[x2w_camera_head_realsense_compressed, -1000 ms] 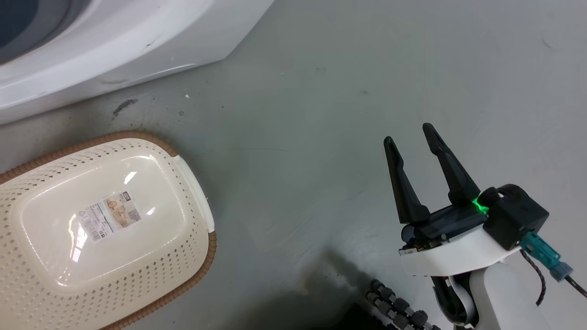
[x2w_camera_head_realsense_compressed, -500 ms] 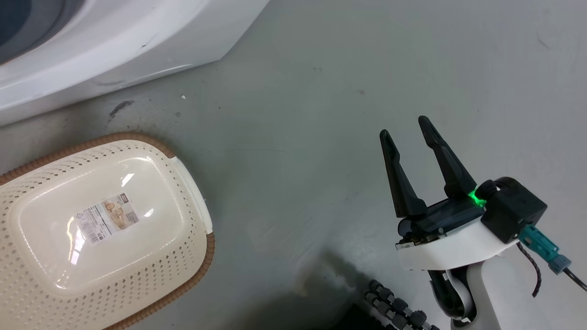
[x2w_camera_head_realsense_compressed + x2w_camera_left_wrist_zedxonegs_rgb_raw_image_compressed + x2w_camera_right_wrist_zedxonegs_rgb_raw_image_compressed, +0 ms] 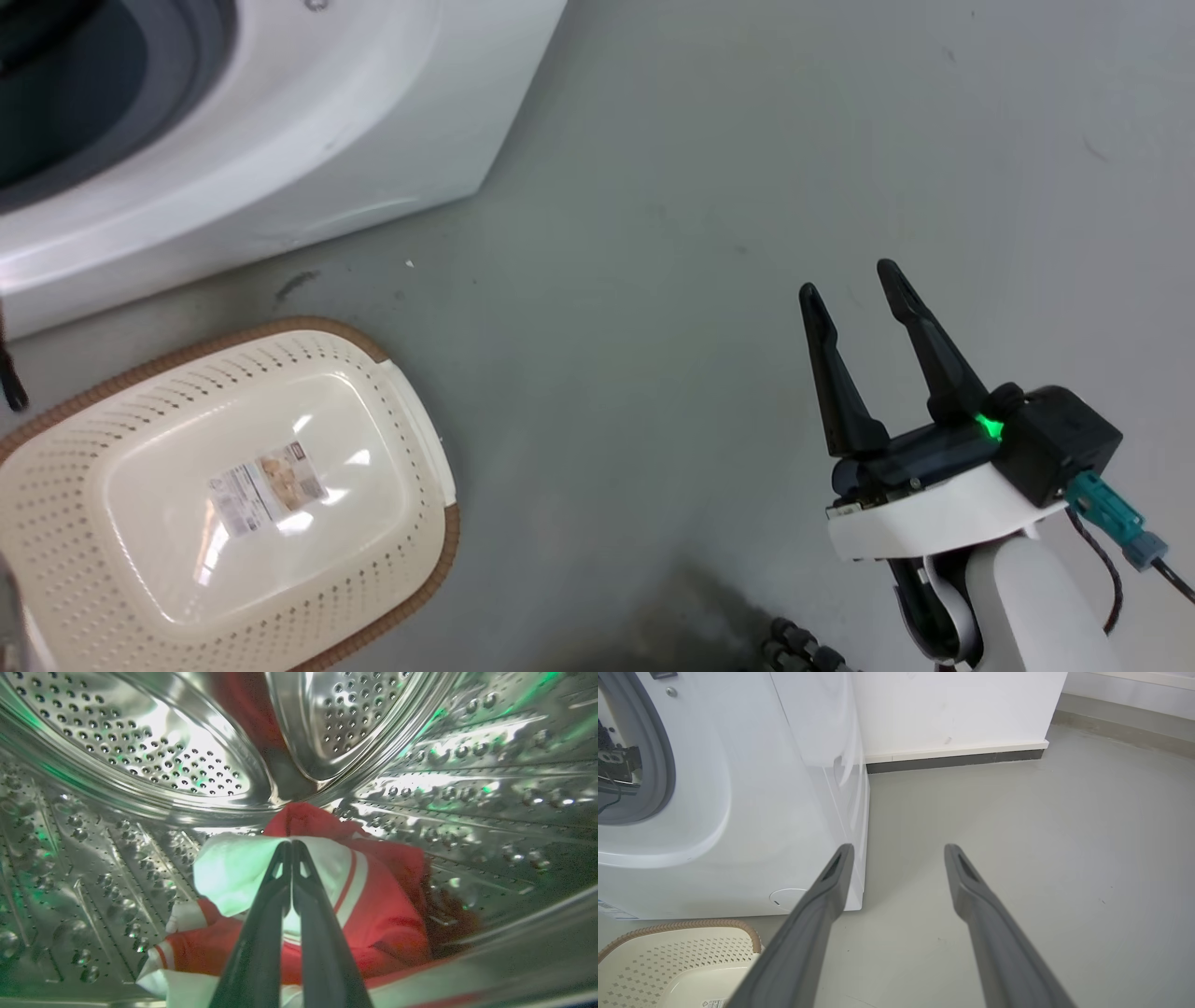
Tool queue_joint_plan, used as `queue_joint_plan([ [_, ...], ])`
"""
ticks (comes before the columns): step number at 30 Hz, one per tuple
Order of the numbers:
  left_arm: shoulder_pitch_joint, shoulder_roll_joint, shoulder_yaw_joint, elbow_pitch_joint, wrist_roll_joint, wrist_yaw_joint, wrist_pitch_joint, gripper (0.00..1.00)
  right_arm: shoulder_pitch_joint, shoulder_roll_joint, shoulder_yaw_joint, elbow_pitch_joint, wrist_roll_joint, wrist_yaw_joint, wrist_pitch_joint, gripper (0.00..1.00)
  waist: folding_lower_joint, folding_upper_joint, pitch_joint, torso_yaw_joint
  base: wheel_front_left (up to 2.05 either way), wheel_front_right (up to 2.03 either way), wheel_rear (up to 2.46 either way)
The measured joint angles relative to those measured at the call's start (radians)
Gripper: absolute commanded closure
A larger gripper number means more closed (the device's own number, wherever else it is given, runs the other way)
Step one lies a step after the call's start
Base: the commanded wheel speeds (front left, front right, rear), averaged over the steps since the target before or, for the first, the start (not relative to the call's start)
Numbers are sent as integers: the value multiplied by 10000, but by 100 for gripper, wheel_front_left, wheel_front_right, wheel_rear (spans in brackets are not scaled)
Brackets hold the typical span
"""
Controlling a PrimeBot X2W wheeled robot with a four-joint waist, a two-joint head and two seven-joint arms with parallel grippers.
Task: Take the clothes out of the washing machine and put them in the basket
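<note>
One pinch: my left gripper (image 3: 290, 843) holds the clothes (image 3: 383, 905) just ahead, inside the washing machine (image 3: 140, 765); best withdrawn straight back, slowly.

A plain laundry room: a white front-loading washing machine (image 3: 738, 812) stands on a bare grey floor (image 3: 1017, 835) against a white wall (image 3: 952, 704).

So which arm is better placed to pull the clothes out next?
Left. The left gripper is inside the drum, jaws shut, apparently pinching the clothes; the right gripper hangs open over the floor outside the washing machine.
</note>
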State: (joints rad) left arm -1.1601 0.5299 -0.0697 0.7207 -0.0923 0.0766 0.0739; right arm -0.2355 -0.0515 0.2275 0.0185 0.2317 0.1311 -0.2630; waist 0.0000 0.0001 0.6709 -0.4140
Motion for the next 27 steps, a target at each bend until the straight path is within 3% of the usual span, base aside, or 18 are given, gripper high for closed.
queue_joint_plan([
  [5, 854, -585, 234, 594, -556, -59, -1914, 100, 385, 6, -274, -21, -290, 0, 178, 0, 0, 0, -851, 190, 0, 0, 0],
  [10, 1829, -1227, 431, 1290, -1078, -196, -3026, 100, 945, 8, -658, -219, -550, 0, 548, 0, -1, 0, -1859, 418, 0, 0, 0],
  [14, 2571, -1722, 447, 1465, -1296, -326, -3304, 100, 1424, 6, -972, -487, -788, 0, 895, 0, -2, 0, -2696, 665, 0, 0, 0],
  [15, 3121, -2094, 523, 1289, -1423, -407, -3336, 100, 1729, 6, -1179, -662, -926, 0, 1135, 0, -2, 0, -3271, 906, 0, 0, 0],
  [27, 5738, -2964, 936, -1097, -1246, -880, -3358, 100, 2692, 6, -1620, -1197, -1081, 0, 1722, 0, -3, 0, -5226, 1978, 0, 0, 0],
])
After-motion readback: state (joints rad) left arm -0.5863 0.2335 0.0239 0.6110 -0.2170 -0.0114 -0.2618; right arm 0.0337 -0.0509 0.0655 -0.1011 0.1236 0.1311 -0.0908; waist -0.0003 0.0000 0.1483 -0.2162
